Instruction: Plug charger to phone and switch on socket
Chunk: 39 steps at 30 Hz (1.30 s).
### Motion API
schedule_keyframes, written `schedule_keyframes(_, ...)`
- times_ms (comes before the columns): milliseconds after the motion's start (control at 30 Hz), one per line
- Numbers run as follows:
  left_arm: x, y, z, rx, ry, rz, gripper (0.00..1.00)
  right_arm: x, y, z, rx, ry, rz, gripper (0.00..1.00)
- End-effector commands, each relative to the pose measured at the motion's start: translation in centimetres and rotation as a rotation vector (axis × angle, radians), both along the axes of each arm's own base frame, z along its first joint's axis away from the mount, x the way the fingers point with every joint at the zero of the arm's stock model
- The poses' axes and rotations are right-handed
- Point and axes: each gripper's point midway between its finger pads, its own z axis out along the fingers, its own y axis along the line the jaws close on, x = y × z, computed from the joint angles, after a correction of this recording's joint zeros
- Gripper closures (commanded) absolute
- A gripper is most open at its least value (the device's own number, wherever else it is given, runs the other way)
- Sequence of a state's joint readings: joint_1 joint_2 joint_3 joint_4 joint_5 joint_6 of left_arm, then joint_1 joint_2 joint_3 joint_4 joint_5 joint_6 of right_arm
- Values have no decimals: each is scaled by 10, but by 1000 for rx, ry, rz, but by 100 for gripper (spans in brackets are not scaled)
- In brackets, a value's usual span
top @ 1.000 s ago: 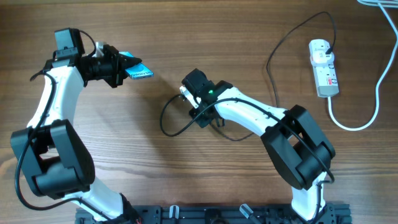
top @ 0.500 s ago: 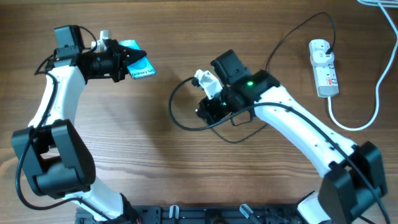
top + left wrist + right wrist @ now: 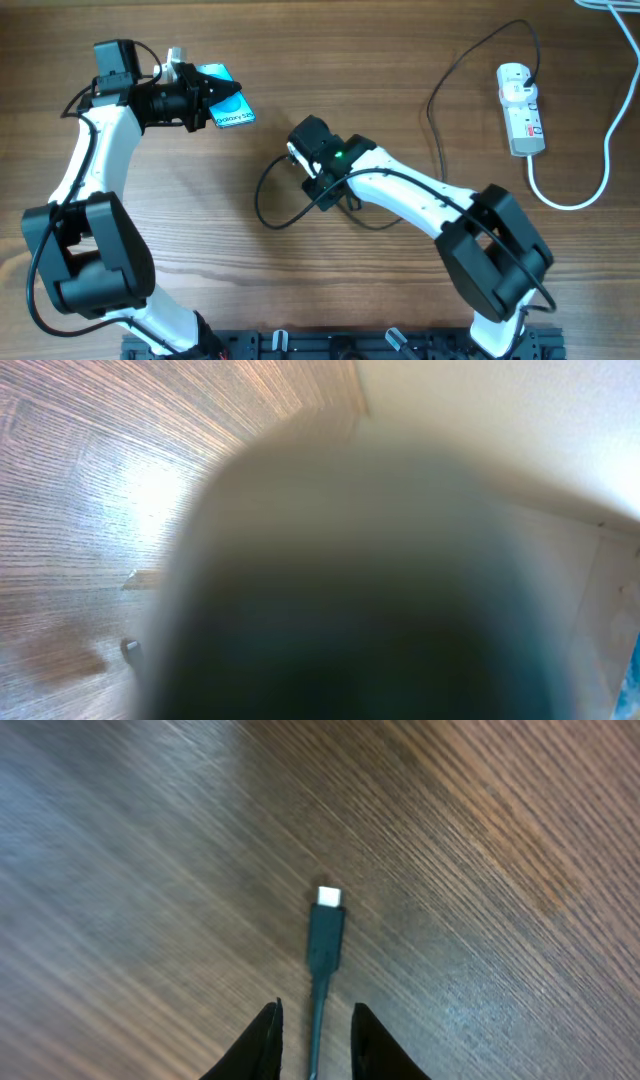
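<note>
Well to the left of the socket [image 3: 522,110], the right gripper [image 3: 312,1018] is hanging low over the table [image 3: 300,60]. Its jaws are standing slightly apart either side of the charger [image 3: 325,935] without pinching it, and the connector tip is lying on the wood just past the fingertips. Farther left of the socket, the left gripper [image 3: 208,103] is clamping the phone [image 3: 228,108], blue screen showing from above. The charger's cable is reaching the socket's plug end.

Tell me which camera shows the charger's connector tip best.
Right wrist: the connector tip lies sharp and unobstructed on the table, just ahead of the right hand. Overhead shows only the black cable; that hand hides the tip. Left wrist is a blur.
</note>
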<state>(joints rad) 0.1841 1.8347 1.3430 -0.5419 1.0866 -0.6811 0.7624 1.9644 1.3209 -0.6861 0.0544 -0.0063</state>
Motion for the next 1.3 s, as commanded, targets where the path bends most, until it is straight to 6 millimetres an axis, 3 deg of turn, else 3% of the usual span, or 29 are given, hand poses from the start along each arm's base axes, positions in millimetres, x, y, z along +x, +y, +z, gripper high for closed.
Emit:
schedule_keyframes(0, 2, -1, 6, -4, -38, -21, 96, 3, -9, -20, -74, -10, 7, 78)
schedule_keyframes(167, 1, -1, 6, -4, -36, -20, 96, 7, -5, -34, -71, -11, 7, 82)
schedule_keyframes(300, 1, -1, 6, -4, -35, -20, 96, -1, 0, -45, -50, 39, 18, 84)
schedule_keyframes(500, 1, -1, 6, -4, -35, -20, 96, -7, -4, -46, -60, 72, 21, 87)
schedule_keyframes(567, 1, -1, 6, -4, -35, -20, 96, -9, -6, -47, -68, 81, 19, 96)
schedule_keyframes(767, 1, -1, 6, -4, -35, -20, 96, -6, -5, -37, -42, 72, -19, 96)
schedule_keyframes(833, 1, -1, 6, -5, -35, -21, 96, -5, 4, -13, 48, 74, -16, 96)
schedule_keyframes(900, 1, -1, 6, -5, -35, -21, 96, -4, 12, 25, 170, 65, -2, 96)
schedule_keyframes(933, 1, -1, 6, -5, -35, -21, 96, -10, 18, 48, 255, 89, 35, 96)
schedule_keyframes(1033, 1, -3, 7, -12, -43, -29, 96, -34, 31, 85, 455, 219, 77, 96)
schedule_keyframes(1100, -4, -11, 23, -55, -172, -120, 96, -55, 39, 113, 638, 379, 108, 96)
schedule_keyframes(1133, -11, -22, 43, -124, -305, -214, 96, -69, 42, 134, 776, 512, 124, 96)
schedule_keyframes(1267, -25, -49, 74, -246, -468, -372, 96, -71, 43, 182, 1050, 641, 190, 96)
